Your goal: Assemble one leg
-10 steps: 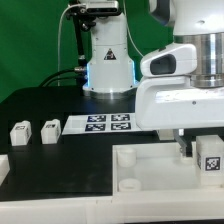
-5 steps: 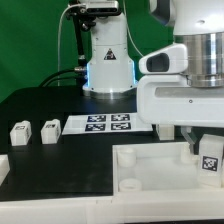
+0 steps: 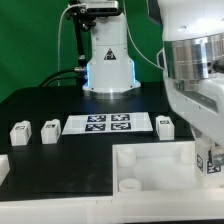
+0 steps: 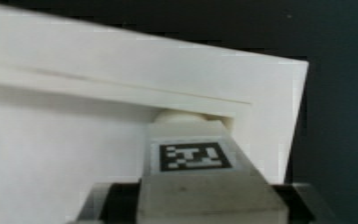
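Gripper (image 4: 194,205) closed on the leg (image 4: 195,150), fingers (image 4: 108,203) flanking its lower body in the wrist view; tag face toward the camera, free end pointing away toward the tray corner. Long axis in line with the fingers, near upright in the exterior view, with much of it visible there at the lower right edge of the frame (image 3: 211,160), partly hidden by the gripper. Leg tip at the tray's (image 3: 150,165) right corner, just over or touching the raised rim; actual contact with a socket not discernible. Judged next move: straight push or twist along the leg's axis into the corner socket, so alignment of tip over hole is the key relation.

Leg: smooth matte white plastic, squared body, rounded tip, black-and-white square tag. Tray: large white flat part with raised rims, round socket visible at its lower left corner. Three more small white legs (image 3: 20,132) (image 3: 49,131) (image 3: 166,126) on the black table (image 3: 60,170), left and centre of frame, either side of the marker board (image 3: 108,123). Green backdrop behind.
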Available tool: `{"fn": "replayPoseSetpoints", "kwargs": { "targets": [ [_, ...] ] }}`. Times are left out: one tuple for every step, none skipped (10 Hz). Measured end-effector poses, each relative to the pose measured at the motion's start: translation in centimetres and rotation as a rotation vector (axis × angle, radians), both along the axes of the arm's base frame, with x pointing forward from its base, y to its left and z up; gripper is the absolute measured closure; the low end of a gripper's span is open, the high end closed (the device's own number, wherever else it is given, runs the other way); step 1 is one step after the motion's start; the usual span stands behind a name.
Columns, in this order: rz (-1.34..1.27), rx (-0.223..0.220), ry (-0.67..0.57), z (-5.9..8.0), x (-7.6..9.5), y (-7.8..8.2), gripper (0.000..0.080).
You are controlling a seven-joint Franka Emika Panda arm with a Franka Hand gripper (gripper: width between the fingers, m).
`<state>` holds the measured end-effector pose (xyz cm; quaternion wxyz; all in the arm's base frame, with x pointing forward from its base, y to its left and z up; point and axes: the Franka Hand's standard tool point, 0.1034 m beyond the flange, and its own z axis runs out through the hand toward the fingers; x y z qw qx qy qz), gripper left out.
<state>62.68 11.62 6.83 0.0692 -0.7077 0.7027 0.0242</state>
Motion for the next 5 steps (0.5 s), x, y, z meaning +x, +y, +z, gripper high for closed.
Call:
{"fn": "replayPoseSetpoints", "kwargs": {
  "targets": [
    [-0.007, 0.002, 0.001, 0.0, -0.01, 0.02, 0.0505],
    [0.0, 0.002, 0.0, -0.01, -0.01, 0.02, 0.0491],
    [0.027, 0.0, -0.003, -0.04, -0.03, 0.02, 0.0491],
    [0.067, -0.003, -0.008, -0.04, -0.03, 0.02, 0.0288],
    [0.1, -0.006, -0.011, -0.04, -0.07, 0.07, 0.0288]
  ]
}}
